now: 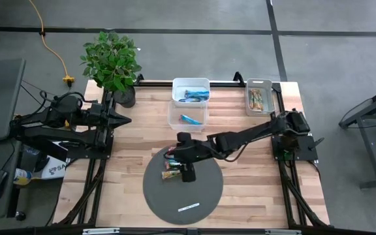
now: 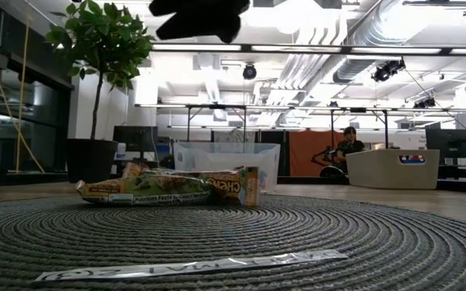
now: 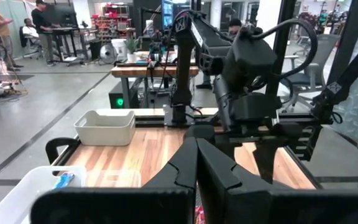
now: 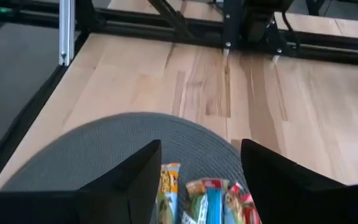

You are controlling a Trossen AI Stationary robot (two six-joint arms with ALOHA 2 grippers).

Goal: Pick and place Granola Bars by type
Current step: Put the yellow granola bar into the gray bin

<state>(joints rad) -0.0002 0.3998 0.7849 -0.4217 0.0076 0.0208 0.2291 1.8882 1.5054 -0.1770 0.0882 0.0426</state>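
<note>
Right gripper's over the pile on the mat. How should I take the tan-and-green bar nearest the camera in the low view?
Grip the tan-and-green bar across its narrow width at mid-length, coming straight down. It lies flat on the round mat with its long side showing, so the wrapper ends give little purchase. The right gripper is open above the pile; neighbouring bars crowd close, so keep the fingers narrow.

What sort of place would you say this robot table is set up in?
Probably an open-plan lab or workshop: exposed ceiling ducts, rows of workbenches with a person seated, and a potted plant on the wooden table.
</note>
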